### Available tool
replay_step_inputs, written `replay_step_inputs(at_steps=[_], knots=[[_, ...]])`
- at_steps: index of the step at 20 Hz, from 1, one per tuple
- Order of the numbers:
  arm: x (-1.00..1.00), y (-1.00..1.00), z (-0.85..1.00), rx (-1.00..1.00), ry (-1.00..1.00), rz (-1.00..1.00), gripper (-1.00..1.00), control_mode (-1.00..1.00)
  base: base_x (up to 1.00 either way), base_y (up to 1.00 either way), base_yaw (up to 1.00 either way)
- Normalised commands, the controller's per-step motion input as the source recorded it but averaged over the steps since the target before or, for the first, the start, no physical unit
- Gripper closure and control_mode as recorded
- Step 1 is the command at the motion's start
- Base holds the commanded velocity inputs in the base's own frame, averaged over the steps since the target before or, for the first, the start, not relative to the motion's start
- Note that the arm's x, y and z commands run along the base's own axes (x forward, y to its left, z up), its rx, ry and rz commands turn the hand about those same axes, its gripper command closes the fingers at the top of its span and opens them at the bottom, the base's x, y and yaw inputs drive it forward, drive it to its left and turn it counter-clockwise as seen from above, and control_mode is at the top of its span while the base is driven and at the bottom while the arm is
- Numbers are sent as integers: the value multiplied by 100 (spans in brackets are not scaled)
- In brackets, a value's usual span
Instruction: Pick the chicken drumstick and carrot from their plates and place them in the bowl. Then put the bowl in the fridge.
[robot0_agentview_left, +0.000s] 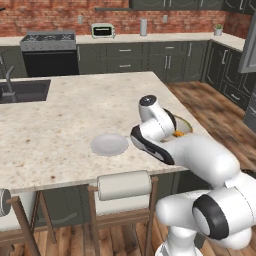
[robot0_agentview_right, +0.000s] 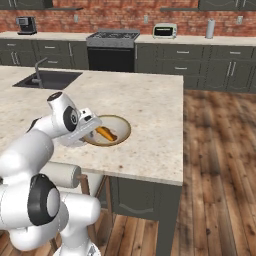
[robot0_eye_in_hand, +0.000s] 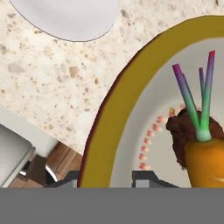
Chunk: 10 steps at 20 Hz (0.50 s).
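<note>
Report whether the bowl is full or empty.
Not empty: the carrot and the dark drumstick both lie inside the bowl.

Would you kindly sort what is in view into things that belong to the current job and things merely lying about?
Job:
- bowl
- carrot, in the bowl
- chicken drumstick, in the bowl under the carrot
- grey-white plate
- pincer, straddling the bowl's rim

Lying about:
- toaster
- coffee machine
- sink
- stove

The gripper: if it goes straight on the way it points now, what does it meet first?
Most likely the bowl. In the hand view the gripper straddles its tan rim, one fingertip outside, one over the cream inside. The carrot and chicken drumstick lie off to the side. Depth is unclear.
</note>
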Motion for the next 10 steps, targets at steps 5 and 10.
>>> replay_step_inputs(at_steps=[5,10], knots=[[-16,0,18,0,0,0,100,-100,0,0,0],[-2,0,5,0,0,0,100,-100,0,0,0]])
